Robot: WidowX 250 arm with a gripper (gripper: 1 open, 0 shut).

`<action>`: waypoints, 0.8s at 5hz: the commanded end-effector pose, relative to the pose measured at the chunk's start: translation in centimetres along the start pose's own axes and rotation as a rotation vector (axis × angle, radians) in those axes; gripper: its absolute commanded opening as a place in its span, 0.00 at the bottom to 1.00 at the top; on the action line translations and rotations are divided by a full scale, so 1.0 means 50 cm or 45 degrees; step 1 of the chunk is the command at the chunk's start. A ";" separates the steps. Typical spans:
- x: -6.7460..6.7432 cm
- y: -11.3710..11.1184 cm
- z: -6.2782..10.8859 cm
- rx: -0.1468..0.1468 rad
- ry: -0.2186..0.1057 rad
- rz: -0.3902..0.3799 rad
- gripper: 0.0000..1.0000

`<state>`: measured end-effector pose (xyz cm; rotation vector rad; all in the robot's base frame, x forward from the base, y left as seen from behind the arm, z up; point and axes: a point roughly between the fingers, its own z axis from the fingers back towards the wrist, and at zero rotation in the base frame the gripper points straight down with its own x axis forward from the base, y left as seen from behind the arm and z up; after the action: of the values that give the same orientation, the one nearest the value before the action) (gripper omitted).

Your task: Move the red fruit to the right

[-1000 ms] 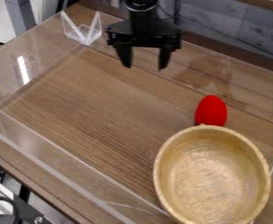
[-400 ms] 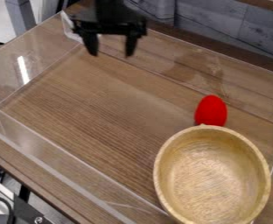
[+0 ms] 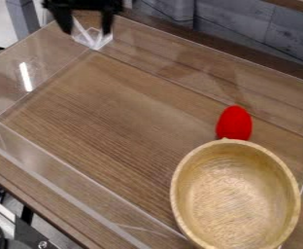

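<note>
Lying on the wood-grain surface (image 3: 109, 126) at the right side of the view, the small bright-red oval toy fruit (image 3: 233, 124) rests just behind the far rim of the round pale wooden bowl (image 3: 236, 197); whether the two touch cannot be told from this angle. The bowl sits in the near right corner and is much larger than the fruit. No green stem can be made out on the fruit at this size.

A low clear plastic wall (image 3: 38, 160) rings the surface, catching glare along its left and near edges.

The black robot gripper (image 3: 85, 21) hangs at the top left of the view, above the far left corner of the walled area and well apart from both fruit and bowl. Its two dark fingers (image 3: 63, 20) point downward with a visible gap between them, so they stand spread apart and hold nothing. A pale, translucent folded piece (image 3: 94, 37) shows just below the fingers at the corner of the wall; what it is cannot be told.
</note>
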<state>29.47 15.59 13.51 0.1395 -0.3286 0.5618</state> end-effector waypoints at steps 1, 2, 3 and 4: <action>0.037 0.018 0.017 -0.001 -0.074 -0.020 1.00; 0.049 -0.010 0.005 -0.005 -0.084 -0.047 1.00; 0.059 -0.038 -0.010 -0.013 -0.097 -0.091 1.00; 0.057 -0.016 -0.017 -0.009 -0.091 -0.087 1.00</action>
<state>31.96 16.29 12.06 0.1519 -0.3431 0.4972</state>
